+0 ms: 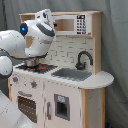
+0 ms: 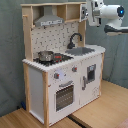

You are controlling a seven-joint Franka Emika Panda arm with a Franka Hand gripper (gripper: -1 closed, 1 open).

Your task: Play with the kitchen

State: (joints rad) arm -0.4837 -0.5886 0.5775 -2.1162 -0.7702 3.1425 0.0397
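The kitchen [image 1: 70,95] [image 2: 55,75] is a tall white and light-wood toy with a grey hood [image 2: 49,20], a black faucet [image 1: 84,59] [image 2: 75,39], a sink [image 1: 74,74] [image 2: 83,50] and an oven door [image 2: 65,96]. A small metal pot [image 2: 45,56] [image 1: 31,62] stands on the stove. My gripper [image 2: 89,10] hangs at the top shelf's right end in the second exterior view, well above the sink. In the first exterior view, the white arm [image 1: 36,34] covers the hood and the gripper is visible at the top, by the microwave's left edge.
Two knobs [image 2: 56,76] sit above the oven door. A microwave panel [image 1: 80,24] fills the top shelf's right part. Grey curtains [image 2: 10,50] hang behind the kitchen, which stands on a wooden floor [image 2: 100,112].
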